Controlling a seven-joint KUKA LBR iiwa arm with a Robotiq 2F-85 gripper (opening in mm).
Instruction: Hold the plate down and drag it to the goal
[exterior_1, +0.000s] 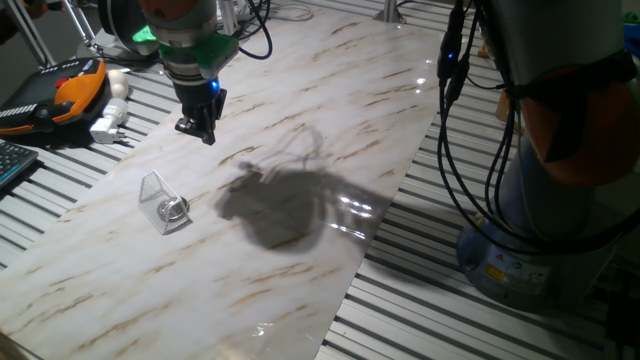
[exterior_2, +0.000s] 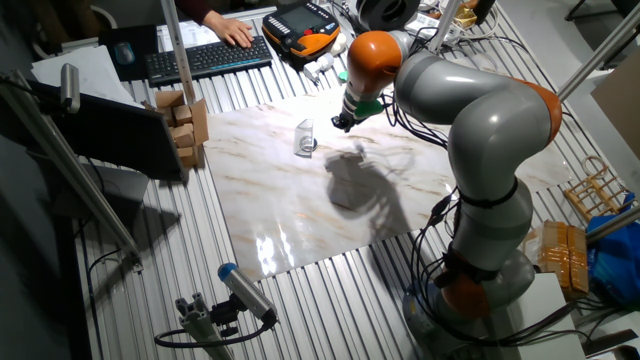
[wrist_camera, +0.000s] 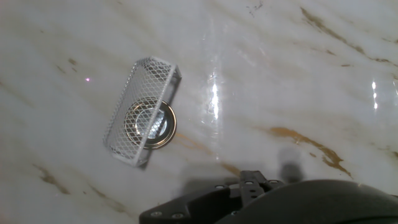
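Note:
The plate (exterior_1: 176, 208) is a tiny shiny silver disc lying on the marble board, tucked partly under the goal (exterior_1: 158, 196), a small white wire-mesh tent-like wedge. In the hand view the plate (wrist_camera: 151, 122) shows half beneath the goal's mesh-patterned top (wrist_camera: 142, 99). My gripper (exterior_1: 203, 131) hangs in the air above the board, up and to the right of both and touching neither. Its dark fingers look pressed together with nothing between them. The other fixed view shows the gripper (exterior_2: 340, 124) to the right of the goal (exterior_2: 305, 135). Only the fingers' base (wrist_camera: 252, 182) shows in the hand view.
The marble board (exterior_1: 330, 120) lies on a slatted metal table. An orange teach pendant (exterior_1: 70, 90) and a white plug (exterior_1: 108, 125) lie off the board's left side. Black cables (exterior_1: 450, 150) hang at the right by the robot base. Cardboard boxes (exterior_2: 185, 125) stand left of the board.

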